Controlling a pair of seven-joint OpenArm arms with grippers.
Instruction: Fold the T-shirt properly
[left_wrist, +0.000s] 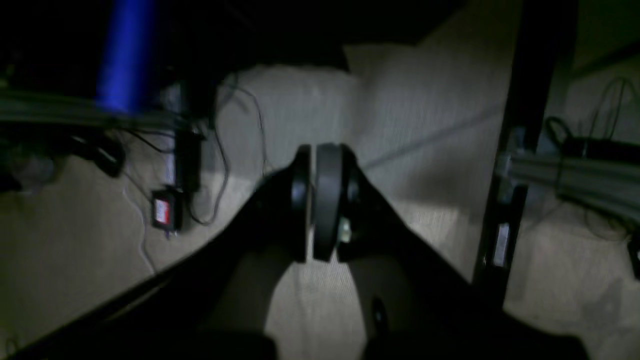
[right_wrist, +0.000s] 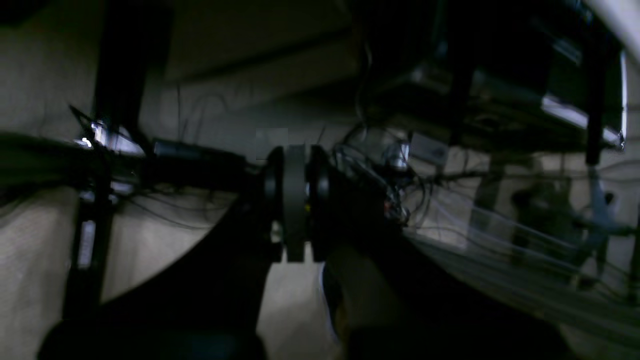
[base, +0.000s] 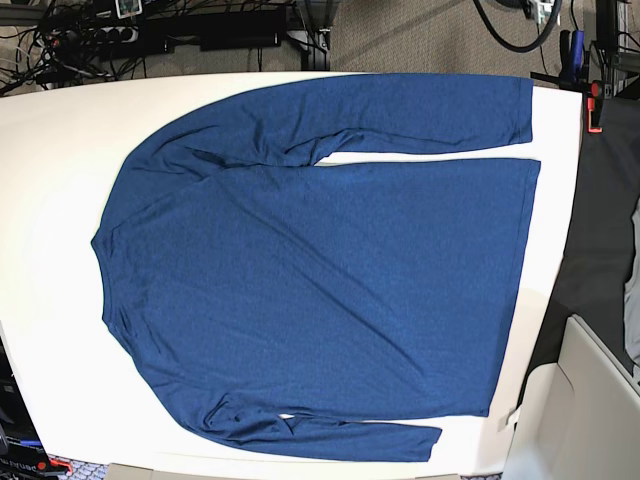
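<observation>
Across the white table (base: 60, 300) the T-shirt (base: 320, 260) lies flat, ready for folding; left gripper (left_wrist: 320, 200) and right gripper (right_wrist: 296, 200) are pressed together, empty.

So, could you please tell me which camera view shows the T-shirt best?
The base view shows it best: the whole T-shirt lies spread flat on the white table, both long sleeves visible. Neither wrist view shows the shirt at all; each looks past its own shut jaws at carpet, cables and table legs.

Matt heathered knit T-shirt (base: 320, 270)
</observation>
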